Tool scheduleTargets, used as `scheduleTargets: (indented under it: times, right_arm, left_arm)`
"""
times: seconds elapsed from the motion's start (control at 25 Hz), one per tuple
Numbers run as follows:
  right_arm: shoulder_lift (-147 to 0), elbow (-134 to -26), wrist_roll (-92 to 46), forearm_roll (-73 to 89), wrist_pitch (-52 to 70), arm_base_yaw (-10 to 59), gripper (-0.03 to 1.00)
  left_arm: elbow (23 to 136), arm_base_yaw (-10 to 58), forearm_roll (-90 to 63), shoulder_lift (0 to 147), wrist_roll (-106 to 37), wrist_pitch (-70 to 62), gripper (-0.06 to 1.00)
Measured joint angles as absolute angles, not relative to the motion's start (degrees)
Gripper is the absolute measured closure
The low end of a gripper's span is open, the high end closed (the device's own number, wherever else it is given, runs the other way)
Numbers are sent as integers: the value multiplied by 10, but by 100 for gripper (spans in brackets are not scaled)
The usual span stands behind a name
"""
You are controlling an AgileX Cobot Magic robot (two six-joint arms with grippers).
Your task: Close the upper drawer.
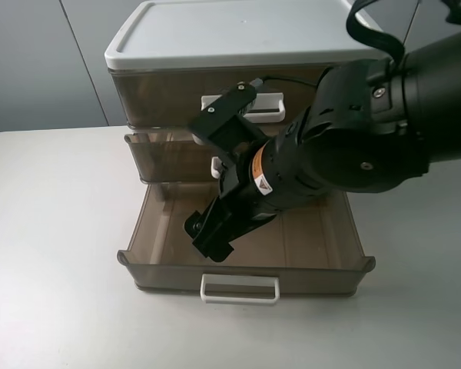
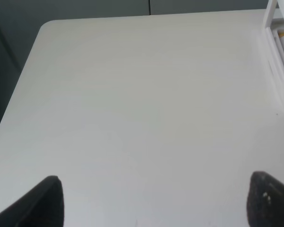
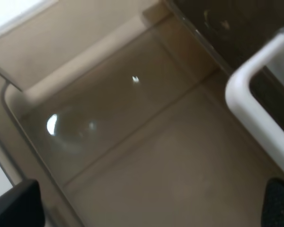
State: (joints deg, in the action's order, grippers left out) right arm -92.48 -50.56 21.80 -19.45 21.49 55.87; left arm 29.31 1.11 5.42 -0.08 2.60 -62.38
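The upper drawer (image 1: 171,157), the middle smoky-brown one, stands a little way out of the cabinet. Its white loop handle (image 1: 215,165) is mostly hidden behind my right arm. My right gripper (image 1: 212,233) reaches across, hanging open and empty inside the pulled-out lowest drawer (image 1: 157,231), just in front of the upper drawer's front. In the right wrist view the gripper (image 3: 146,208) is over that drawer's floor, and a white loop handle (image 3: 258,118) is close beside one fingertip, not between the jaws. My left gripper (image 2: 156,203) is open and empty over bare table.
The tall top drawer (image 1: 161,92) under the white lid (image 1: 230,31) is shut. The lowest drawer's handle (image 1: 240,288) sticks out toward the table's front. A white frame (image 2: 280,47) stands at the table's edge in the left wrist view.
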Motion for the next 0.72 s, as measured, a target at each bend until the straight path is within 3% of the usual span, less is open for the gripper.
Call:
scheduleTargets:
  times: [0.72]
  right_arm:
    - [-945,-506,227,-218,115,542,27]
  left_arm:
    - [293,11,54,-1,27,-624,20]
